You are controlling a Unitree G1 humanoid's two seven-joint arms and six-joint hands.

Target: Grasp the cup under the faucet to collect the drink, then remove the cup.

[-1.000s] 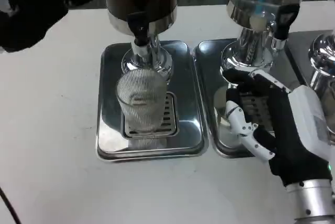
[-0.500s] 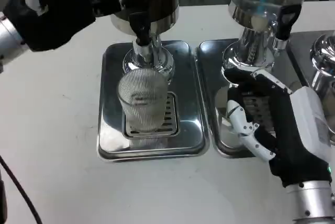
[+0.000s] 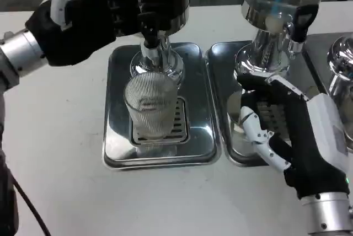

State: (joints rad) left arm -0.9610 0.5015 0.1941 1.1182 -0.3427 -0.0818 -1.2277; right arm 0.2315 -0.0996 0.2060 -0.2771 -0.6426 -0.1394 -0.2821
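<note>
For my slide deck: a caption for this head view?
Ribbed cup on the tray under the faucet; left hand at dispenser, right hand beside.

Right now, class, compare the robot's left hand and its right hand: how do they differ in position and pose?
The left hand is raised at the faucet above the ribbed cup; the right hand sits low over the neighbouring drip tray. The left hand's fingers reach toward the dispenser; the right hand's fingers are spread. The left shows mostly black, the right a white back. Neither holds the cup.
</note>
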